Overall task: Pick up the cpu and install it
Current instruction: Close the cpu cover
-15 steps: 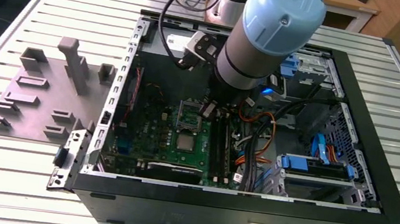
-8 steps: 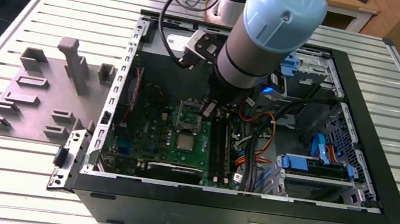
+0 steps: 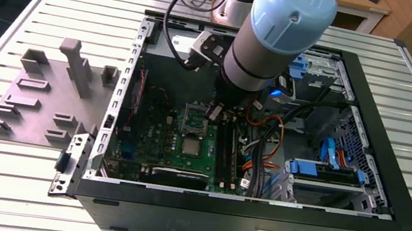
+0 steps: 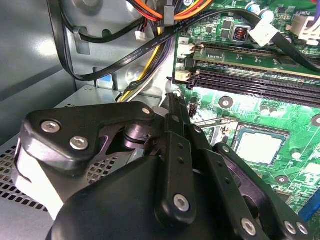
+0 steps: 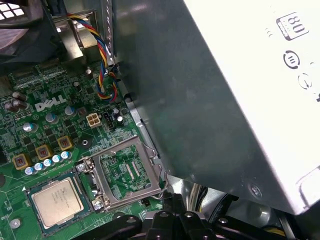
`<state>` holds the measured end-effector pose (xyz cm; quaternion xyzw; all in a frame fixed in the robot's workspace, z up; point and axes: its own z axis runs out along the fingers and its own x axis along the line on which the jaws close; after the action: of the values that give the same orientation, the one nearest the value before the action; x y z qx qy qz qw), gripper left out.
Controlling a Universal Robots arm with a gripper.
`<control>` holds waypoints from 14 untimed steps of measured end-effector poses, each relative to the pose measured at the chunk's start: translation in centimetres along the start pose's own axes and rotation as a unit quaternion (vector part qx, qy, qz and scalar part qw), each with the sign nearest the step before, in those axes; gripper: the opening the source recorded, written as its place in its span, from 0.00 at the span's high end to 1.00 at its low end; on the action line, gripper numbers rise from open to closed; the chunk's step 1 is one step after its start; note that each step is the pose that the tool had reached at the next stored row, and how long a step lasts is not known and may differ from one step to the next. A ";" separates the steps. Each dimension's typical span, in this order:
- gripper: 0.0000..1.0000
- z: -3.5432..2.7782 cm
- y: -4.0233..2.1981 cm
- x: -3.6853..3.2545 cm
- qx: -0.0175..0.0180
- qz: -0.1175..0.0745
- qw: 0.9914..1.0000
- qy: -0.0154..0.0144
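The cpu (image 3: pixel 189 145) (image 4: pixel 257 147) (image 5: pixel 55 200), a small square chip with a silvery top, lies flat in its socket on the green motherboard (image 3: pixel 155 145) (image 5: pixel 30 135) inside the open computer case. Beside it, the hinged metal socket frame (image 5: pixel 127 167) (image 3: pixel 193 120) stands swung open, and a thin wire lever (image 4: pixel 212 121) sticks out next to it. My gripper (image 3: pixel 211 115) (image 4: pixel 172 100) (image 5: pixel 167 195) hangs just above the open frame's edge, a short way from the cpu. Its fingers are shut together with nothing between them.
A large grey box (image 5: pixel 225 100) stands close beside the gripper. Bundled cables (image 4: pixel 125 55) (image 3: pixel 263 142) and memory slots (image 4: pixel 250 75) border the socket. The case walls (image 3: pixel 388 196) enclose everything. A grey fixture plate (image 3: pixel 39 98) lies on the slatted table at the exterior view's left.
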<state>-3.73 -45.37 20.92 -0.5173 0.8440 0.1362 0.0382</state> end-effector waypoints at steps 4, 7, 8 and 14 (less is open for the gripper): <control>0.89 0.00 0.00 0.00 0.000 0.000 1.000 0.000; 0.89 0.00 0.00 0.00 0.000 0.000 1.000 0.000; 0.89 0.00 0.00 0.00 0.000 0.000 1.000 0.000; 0.89 0.00 0.00 0.00 0.000 0.000 1.000 0.000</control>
<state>-3.73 -45.37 20.92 -0.5174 0.8441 0.1357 0.0379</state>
